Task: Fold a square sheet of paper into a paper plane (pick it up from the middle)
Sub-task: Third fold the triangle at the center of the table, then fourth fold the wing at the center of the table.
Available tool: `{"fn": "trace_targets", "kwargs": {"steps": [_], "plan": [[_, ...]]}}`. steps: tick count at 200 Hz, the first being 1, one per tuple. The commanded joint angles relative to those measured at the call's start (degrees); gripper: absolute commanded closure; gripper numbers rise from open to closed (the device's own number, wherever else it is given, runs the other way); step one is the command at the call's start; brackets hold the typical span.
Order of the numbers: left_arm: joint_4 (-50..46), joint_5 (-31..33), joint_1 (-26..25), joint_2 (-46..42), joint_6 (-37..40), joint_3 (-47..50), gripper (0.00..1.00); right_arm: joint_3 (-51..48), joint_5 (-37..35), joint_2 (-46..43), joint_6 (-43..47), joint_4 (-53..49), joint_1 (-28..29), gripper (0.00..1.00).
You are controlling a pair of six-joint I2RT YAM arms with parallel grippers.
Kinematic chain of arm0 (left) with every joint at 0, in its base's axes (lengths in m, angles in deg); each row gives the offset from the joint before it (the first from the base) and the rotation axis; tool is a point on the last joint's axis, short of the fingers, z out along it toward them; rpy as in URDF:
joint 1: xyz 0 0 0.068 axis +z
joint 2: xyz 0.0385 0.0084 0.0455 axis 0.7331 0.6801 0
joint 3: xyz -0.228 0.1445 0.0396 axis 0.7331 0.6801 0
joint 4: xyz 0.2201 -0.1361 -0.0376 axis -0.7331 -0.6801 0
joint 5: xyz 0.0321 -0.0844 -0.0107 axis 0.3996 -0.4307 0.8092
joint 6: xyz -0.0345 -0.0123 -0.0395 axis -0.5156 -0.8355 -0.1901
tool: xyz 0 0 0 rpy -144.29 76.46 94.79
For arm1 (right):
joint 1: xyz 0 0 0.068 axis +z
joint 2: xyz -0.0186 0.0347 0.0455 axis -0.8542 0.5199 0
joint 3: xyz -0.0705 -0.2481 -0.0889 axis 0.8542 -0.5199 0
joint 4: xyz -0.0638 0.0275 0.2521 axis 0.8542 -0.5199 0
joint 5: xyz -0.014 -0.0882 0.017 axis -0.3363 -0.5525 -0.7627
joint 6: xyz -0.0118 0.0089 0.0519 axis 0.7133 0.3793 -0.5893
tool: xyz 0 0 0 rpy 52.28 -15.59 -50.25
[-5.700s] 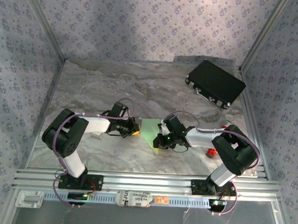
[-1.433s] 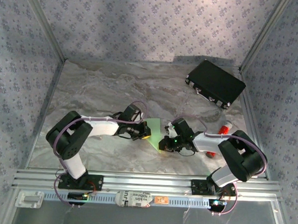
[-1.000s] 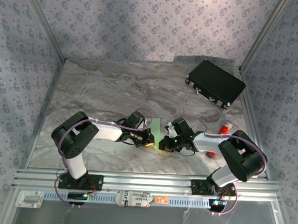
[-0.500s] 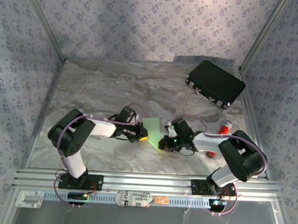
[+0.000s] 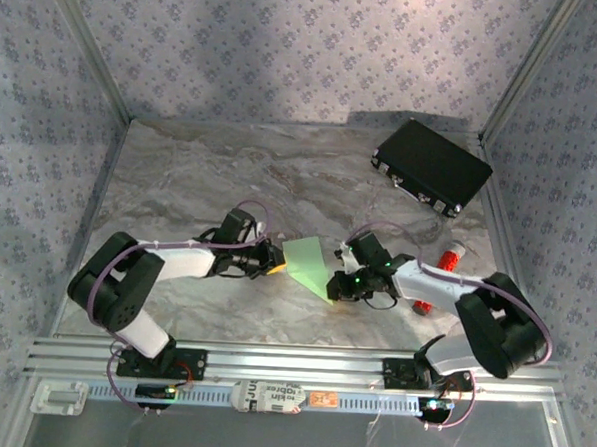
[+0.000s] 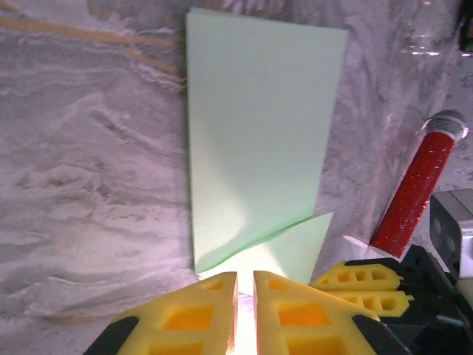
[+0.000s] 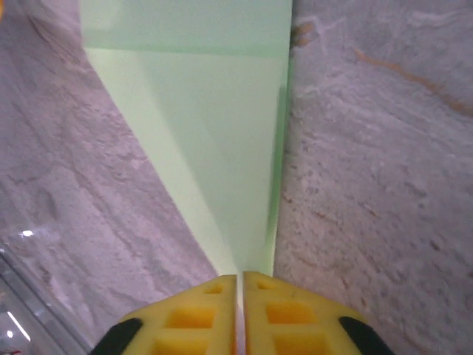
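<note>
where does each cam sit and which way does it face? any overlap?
Top external: fixed above and behind the bases, looking down on the marble table; shows both arms, left tool, right tool, folded green paper, black case.
Left wrist: on the left arm, facing right along the paper; own yellow fingers at bottom, red cylinder beyond.
Right wrist: on the right arm, facing left along the paper; own yellow fingers at bottom.
Shared: both wrist views see the paper, from opposite ends.

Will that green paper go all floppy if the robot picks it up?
Probably floppy: the green paper looks thin and lies folded on the table. Its crease may stiffen it somewhat. It looks light, so a push would likely slide it.
</note>
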State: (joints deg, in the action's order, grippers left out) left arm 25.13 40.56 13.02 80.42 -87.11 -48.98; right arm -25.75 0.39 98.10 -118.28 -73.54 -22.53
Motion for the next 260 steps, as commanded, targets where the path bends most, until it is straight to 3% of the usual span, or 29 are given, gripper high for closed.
{"fn": "trace_targets", "kwargs": {"steps": [1, 46, 84, 141, 212, 260], "plan": [[-2.0, 0.9, -0.1, -2.7, 1.0, 0.8, 0.85, 1.9, -3.4, -4.3, 0.0, -1.8, -1.3, 0.81], [-2.7, 1.6, 0.5, -2.7, 0.7, 0.8, 0.83, 2.1, -4.4, -2.4, -4.5, 4.5, -3.9, 0.66], [-2.3, 1.7, 0.8, -1.3, 0.2, -0.5, 0.75, 4.8, 0.2, 3.6, -3.2, 6.6, -5.0, 0.63], [-2.3, 0.5, 1.7, 0.1, -0.2, -1.2, 0.64, 5.8, 4.3, 8.0, -2.6, 9.5, -5.5, 0.74], [-1.7, -1.7, 2.7, 2.1, -0.3, -2.8, 0.6, 4.5, 6.3, 7.4, -2.5, 10.8, -7.3, 0.9], [-1.3, -2.1, 2.8, 3.1, -0.8, -3.6, 0.54, 3.0, 8.1, 5.8, -2.5, 12.3, -8.9, 0.93]]}}
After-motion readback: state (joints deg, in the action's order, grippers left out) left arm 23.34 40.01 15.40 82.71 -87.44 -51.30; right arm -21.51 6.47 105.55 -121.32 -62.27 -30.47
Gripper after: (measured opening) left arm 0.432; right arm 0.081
